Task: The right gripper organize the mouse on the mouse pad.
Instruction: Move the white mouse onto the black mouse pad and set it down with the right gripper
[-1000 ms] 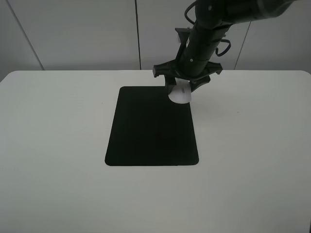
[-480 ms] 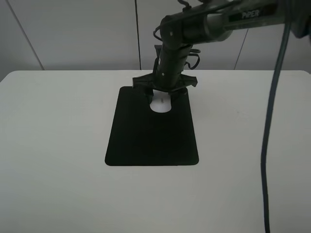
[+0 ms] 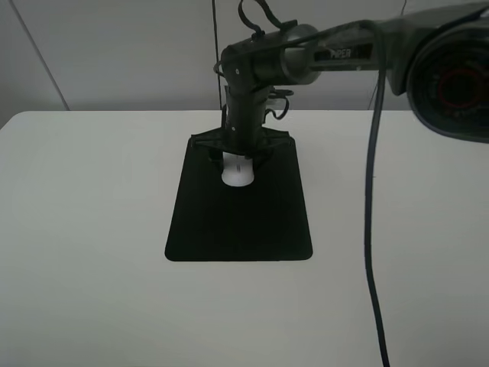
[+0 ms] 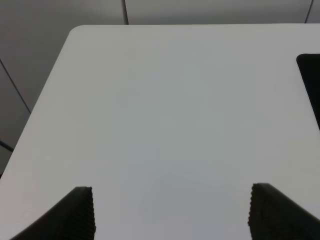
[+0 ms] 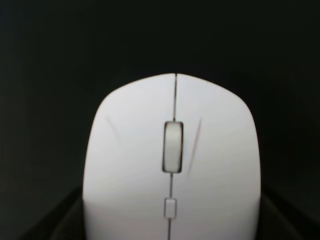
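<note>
- mouse (image 3: 238, 175): white, with a grey scroll wheel (image 5: 173, 146) and faint dark streaks
- mouse pad (image 3: 238, 222): plain matte black
- tabletop (image 3: 92, 229): plain white
- wall (image 3: 114, 53): pale grey

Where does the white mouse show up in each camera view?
Exterior high: mouse over the far end of the mouse pad.
Left wrist: not in it; only an edge of the mouse pad shows.
Right wrist: mouse fills much of the picture, close up.
Shared landmark: the black mouse pad.
</note>
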Controlling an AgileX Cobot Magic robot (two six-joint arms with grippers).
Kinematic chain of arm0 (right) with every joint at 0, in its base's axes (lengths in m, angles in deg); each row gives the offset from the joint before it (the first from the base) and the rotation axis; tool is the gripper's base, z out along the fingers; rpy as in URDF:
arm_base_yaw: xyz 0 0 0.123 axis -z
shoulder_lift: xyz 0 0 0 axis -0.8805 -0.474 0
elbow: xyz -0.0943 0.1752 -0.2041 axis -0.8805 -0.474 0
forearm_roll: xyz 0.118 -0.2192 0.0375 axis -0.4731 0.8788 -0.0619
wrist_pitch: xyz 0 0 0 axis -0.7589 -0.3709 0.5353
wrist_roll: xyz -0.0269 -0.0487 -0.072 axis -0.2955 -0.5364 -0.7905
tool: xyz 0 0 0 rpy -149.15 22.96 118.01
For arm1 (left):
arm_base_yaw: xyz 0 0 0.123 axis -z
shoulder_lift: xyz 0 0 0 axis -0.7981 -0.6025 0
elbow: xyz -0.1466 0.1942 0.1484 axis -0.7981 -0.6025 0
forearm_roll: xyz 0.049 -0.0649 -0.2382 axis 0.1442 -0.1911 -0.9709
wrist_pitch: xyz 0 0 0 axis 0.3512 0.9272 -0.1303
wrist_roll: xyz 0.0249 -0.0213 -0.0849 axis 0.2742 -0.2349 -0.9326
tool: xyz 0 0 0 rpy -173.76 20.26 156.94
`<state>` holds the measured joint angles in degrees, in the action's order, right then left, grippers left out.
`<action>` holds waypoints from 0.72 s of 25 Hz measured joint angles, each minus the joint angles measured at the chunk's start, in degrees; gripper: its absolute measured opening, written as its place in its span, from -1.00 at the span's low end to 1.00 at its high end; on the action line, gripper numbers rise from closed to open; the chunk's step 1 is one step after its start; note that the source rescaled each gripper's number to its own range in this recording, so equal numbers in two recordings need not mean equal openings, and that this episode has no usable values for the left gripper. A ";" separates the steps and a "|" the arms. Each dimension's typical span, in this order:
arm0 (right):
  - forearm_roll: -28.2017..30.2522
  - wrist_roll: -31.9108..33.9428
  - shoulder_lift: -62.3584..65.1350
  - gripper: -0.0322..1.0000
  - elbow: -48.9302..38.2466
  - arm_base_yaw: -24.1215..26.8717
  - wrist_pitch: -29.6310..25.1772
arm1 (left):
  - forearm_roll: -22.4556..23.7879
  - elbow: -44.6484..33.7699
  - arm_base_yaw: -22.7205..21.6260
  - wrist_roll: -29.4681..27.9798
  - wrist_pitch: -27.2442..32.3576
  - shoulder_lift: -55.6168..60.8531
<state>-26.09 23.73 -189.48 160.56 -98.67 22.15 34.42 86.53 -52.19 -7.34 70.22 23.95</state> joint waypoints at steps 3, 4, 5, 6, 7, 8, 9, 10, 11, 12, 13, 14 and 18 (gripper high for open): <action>0.84 1.28 -0.87 -0.89 0.11 0.00 -0.31 | 0.00 0.00 0.00 0.00 0.00 0.00; 1.26 1.40 -1.22 -0.89 0.28 0.00 -0.55 | 0.00 0.00 0.00 0.00 0.00 0.00; 1.39 1.60 -1.33 -0.89 0.28 0.00 -0.55 | 0.00 0.00 0.00 0.00 0.00 0.00; 1.43 1.69 -1.59 -0.89 0.28 0.00 -0.70 | 0.00 0.00 0.00 0.00 0.00 0.00; 1.43 1.69 -1.88 -0.89 0.33 0.00 -0.83 | 0.00 0.00 0.00 0.00 0.00 0.00; 1.43 1.69 -2.10 -0.89 0.33 0.00 -0.83 | 0.00 0.00 0.00 0.00 0.00 0.00; 1.43 1.74 -2.31 -0.89 0.33 0.00 -0.83 | 0.00 0.00 0.00 0.00 0.00 0.00; 1.43 1.74 -2.48 -0.89 0.33 0.00 -0.83 | 0.00 0.00 0.00 0.00 0.00 0.00; 1.43 1.86 -2.53 -0.89 0.33 0.00 -0.76 | 0.00 0.00 0.00 0.00 0.00 0.00; 1.43 1.86 -2.53 -0.89 0.33 0.00 -0.76 | 0.00 0.00 0.00 0.00 0.00 0.00; 1.43 1.86 -2.53 -0.89 0.33 0.00 -0.72 | 0.00 0.00 0.00 0.00 0.00 0.00; 1.43 1.86 -2.53 -0.89 0.33 0.00 -0.72 | 0.00 0.00 0.00 0.00 0.00 0.00; 1.52 1.91 -2.70 -0.89 0.33 0.00 -0.48 | 0.00 0.00 0.00 0.00 0.00 0.00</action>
<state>-24.57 25.64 -192.18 160.89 -98.68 21.67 34.42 86.53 -52.19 -7.34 70.22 23.95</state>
